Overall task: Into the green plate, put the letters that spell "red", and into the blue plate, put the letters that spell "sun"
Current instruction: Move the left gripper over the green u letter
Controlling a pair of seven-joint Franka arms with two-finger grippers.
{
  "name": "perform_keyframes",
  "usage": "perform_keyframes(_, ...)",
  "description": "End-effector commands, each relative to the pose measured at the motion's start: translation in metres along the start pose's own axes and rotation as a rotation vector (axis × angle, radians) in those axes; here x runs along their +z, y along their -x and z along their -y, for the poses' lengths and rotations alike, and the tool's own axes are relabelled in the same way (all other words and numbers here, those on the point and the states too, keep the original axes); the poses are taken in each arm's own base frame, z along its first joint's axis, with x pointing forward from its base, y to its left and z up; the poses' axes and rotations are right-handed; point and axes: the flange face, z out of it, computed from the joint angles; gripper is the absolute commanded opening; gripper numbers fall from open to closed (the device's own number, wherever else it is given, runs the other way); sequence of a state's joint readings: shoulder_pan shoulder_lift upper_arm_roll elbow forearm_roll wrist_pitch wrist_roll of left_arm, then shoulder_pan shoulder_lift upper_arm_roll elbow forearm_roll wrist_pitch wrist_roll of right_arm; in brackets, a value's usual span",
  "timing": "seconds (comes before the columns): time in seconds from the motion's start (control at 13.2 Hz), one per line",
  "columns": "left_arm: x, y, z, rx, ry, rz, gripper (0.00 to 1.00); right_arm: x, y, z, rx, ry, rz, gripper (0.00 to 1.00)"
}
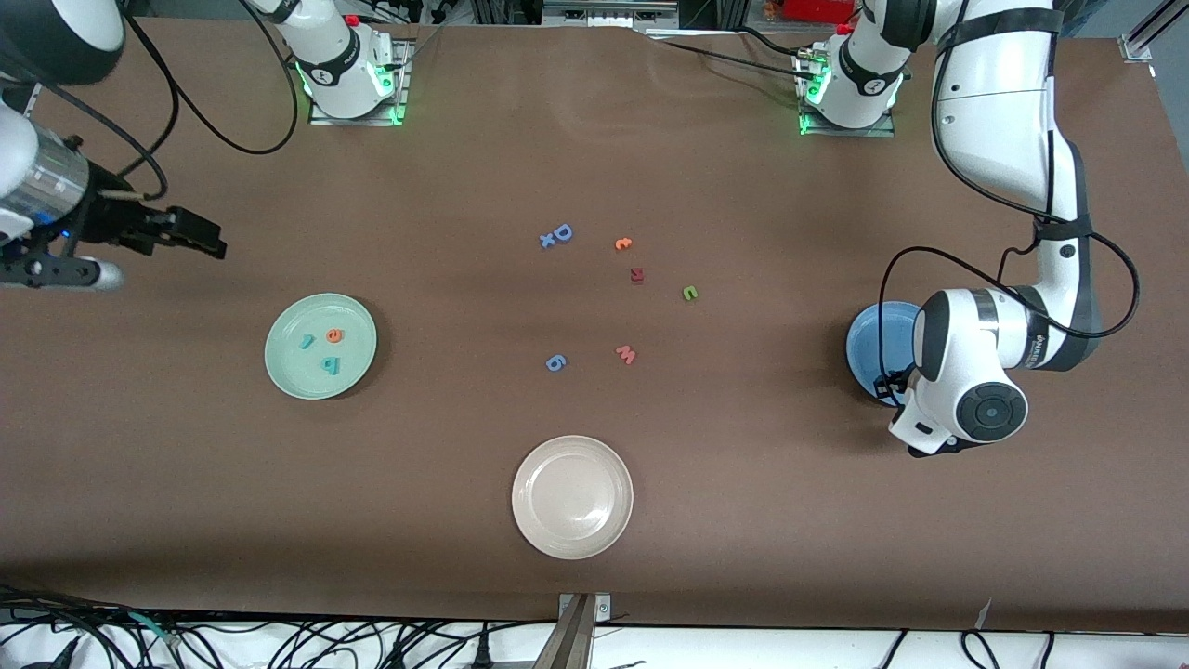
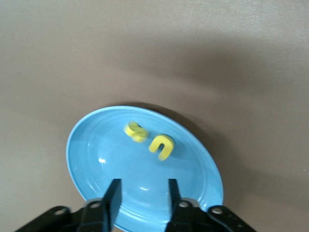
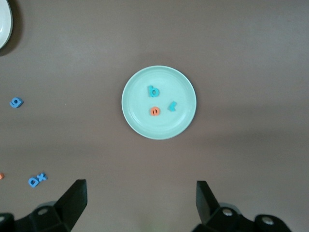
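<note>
The green plate lies toward the right arm's end of the table and holds the orange "e", teal "r" and teal "d". The right wrist view shows the same plate with its three letters. My right gripper waits open and empty, up in the air at the right arm's end of the table. The blue plate holds the yellow "s" and yellow "u". My left gripper hangs over this plate, open, with nothing between its fingers. The olive "n" lies on the table mid-way.
A whitish-beige plate sits nearest the front camera. Loose letters lie mid-table: a blue "D" with a small "x", an orange letter, a dark red one, a pink "w", a blue "6".
</note>
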State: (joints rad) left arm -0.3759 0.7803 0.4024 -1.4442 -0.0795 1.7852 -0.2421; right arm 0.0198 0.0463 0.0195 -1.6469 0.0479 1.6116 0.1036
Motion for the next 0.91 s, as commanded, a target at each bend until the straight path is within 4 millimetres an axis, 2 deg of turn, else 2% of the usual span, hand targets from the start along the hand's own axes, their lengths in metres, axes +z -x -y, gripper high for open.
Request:
perform_keyframes(0.0,-0.008,0.003,0.000,0.036,-0.023,-0.008,1.00,-0.013,0.007,-0.002,-0.003,0.013,-0.045,1.00)
perform_keyframes(0.08,-0.010,0.002,0.004,0.030,-0.006,-0.008,1.00,-0.018,0.011,-0.002,-0.002,0.010,-0.067,1.00)
perform_keyframes(0.23,-0.014,0.006,-0.011,0.015,0.043,-0.004,1.00,-0.024,0.017,-0.002,-0.013,0.011,-0.069,1.00)
perform_keyframes(0.38,-0.052,0.019,-0.013,-0.030,0.147,-0.028,1.00,-0.024,0.038,0.004,-0.019,0.017,-0.062,1.00)
perform_keyframes(0.46,-0.064,0.028,-0.026,-0.037,0.166,-0.035,1.00,-0.021,0.044,0.003,-0.021,0.017,-0.057,1.00)
perform_keyframes(0.61,-0.085,0.054,-0.070,-0.087,0.200,-0.040,1.00,-0.021,0.043,-0.006,-0.007,0.006,-0.063,1.00)
perform_keyframes(0.76,-0.098,0.079,-0.113,-0.172,0.250,-0.016,1.00,-0.021,0.043,-0.010,-0.003,0.006,-0.057,1.00)
perform_keyframes(0.84,-0.104,0.089,-0.124,-0.180,0.263,-0.013,1.00,-0.021,0.043,-0.009,-0.004,0.008,-0.057,1.00)
